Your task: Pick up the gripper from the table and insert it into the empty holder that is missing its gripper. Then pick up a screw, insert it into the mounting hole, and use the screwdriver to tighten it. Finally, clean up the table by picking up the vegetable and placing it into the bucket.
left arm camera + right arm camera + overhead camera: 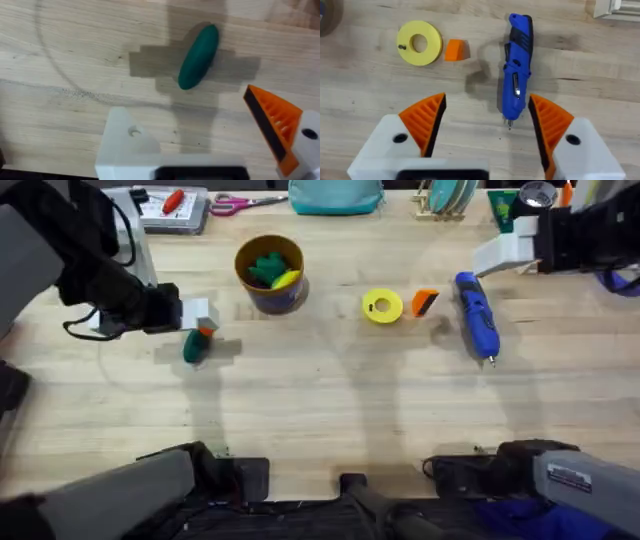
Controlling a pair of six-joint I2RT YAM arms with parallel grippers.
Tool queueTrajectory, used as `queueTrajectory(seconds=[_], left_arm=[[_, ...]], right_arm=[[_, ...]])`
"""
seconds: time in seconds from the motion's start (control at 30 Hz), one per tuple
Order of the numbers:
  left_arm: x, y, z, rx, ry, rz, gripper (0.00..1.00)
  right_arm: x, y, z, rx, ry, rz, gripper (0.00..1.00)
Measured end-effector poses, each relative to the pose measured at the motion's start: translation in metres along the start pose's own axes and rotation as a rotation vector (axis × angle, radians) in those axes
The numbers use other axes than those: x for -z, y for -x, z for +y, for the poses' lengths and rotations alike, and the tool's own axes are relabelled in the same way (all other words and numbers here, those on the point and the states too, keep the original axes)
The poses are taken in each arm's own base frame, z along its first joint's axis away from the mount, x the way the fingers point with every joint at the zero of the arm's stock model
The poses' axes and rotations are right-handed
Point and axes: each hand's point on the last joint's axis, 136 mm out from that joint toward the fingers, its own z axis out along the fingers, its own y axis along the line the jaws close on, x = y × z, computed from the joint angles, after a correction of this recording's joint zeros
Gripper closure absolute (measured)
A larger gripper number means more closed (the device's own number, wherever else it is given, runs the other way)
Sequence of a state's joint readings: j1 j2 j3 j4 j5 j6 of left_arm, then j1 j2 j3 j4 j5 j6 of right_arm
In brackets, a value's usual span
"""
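Two dark arm bases loom closest, at the near edge of the desk. Up at the far right, the right gripper holds its jaws wide apart over bare wood, two orange ribbed pads on white mounts, with nothing between them. Just past them lies the screwdriver, blue, flat on the desk, its thin metal tip pointing back toward the jaws. Beside it sits the gripper, a small orange wedge, close against a flat yellow ring that has a small dark screw lying on it.

Over on the left, the left gripper hangs above the desk with its jaws apart and empty. One side is the holder, a plain white mount with an open mounting hole; the other side carries an orange ribbed finger. Just beyond, the vegetable lies on the wood, dark green and oval, touching neither side.

Farther back, between the two arms, stands the bucket, yellow-rimmed and upright, with a bright green leafy toy and a yellow toy inside. Scissors lie along the far edge.
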State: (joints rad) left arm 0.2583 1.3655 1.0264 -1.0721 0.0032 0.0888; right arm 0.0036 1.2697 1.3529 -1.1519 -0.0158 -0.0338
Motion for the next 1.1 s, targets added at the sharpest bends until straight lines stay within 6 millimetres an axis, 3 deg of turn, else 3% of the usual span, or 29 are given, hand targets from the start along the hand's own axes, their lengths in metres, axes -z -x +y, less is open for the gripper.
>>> queueTrajectory(seconds=[0.27, 0.6, 0.73, 0.83, 1.0, 1.1], left_arm=[[-0.035, -0.001, 0.001, -0.017, -0.014, 0.11, 0.008], [-0.074, -0.002, 0.001, -0.029, -0.027, 0.207, 0.09], [-0.076, 0.0, -0.002, -0.034, -0.048, 0.206, 0.158], [-0.076, 0.0, -0.006, -0.037, -0.068, 0.203, 0.36], [-0.076, 0.004, -0.014, -0.043, -0.108, 0.187, 0.949], [-0.076, 0.004, -0.015, -0.045, -0.112, 0.186, 0.987]], right_arm=[[0.0, 0.0, 0.0, 0.0, 0.0, 0.0, 0.007], [0.0, 0.0, 0.0, 0.0, 0.0, 0.0, 0.006], [0.0, 0.0, 0.0, 0.0, 0.0, 0.0, 0.006], [0.0, 0.0, 0.0, 0.0, 0.0, 0.0, 0.007], [0.0, 0.0, 0.0, 0.0, 0.0, 0.0, 0.007], [0.0, 0.0, 0.0, 0.0, 0.0, 0.0, 0.007]])
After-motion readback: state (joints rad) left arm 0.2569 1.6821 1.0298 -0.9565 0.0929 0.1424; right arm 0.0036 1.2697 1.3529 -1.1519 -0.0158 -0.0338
